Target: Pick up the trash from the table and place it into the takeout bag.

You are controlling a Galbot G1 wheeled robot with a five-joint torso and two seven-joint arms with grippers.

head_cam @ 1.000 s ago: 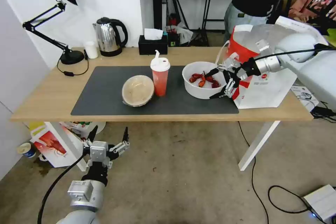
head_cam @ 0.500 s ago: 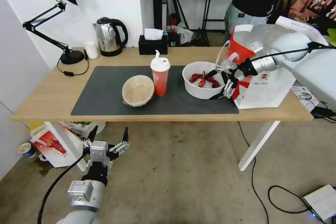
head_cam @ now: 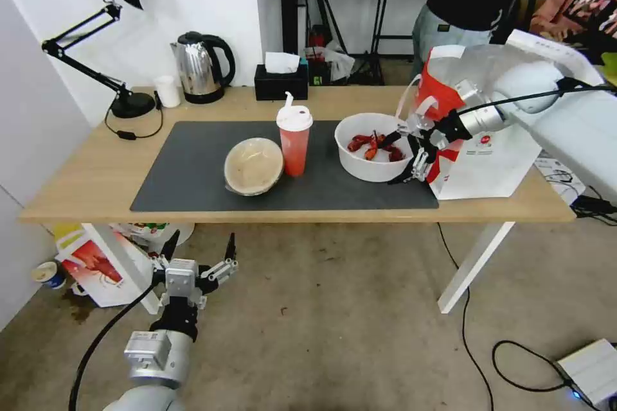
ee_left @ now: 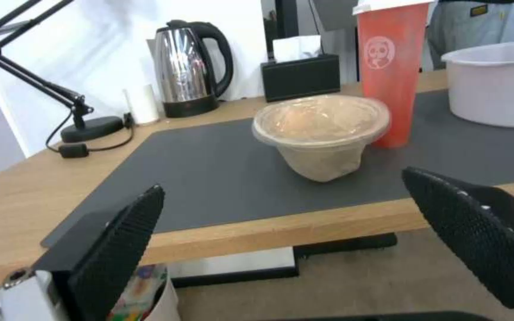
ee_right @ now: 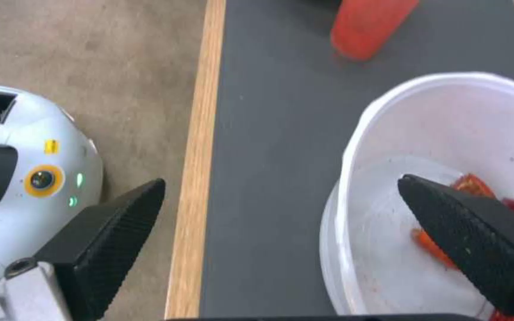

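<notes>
Red drink cup (head_cam: pixel 294 141) stands upright — right claw (head_cam: pixel 400 155) spread astride white bowl's (head_cam: pixel 373 155) rim.

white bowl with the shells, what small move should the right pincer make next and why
Probably move further down and across over the rim, still open. The right pincer is open at the side of the white bowl nearest the takeout bag, one finger over the inside with the shells, the other outside, so the rim looks straddled. Shutting then should pinch the wall for lifting. The left pincer is open in front of the table.

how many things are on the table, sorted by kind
bowls: 2, white bowl, tan bowl
cups: 2, red cup, small white cup
bags: 1, takeout bag
other: 3, kettle, lamp, tissue box
total: 8
</notes>
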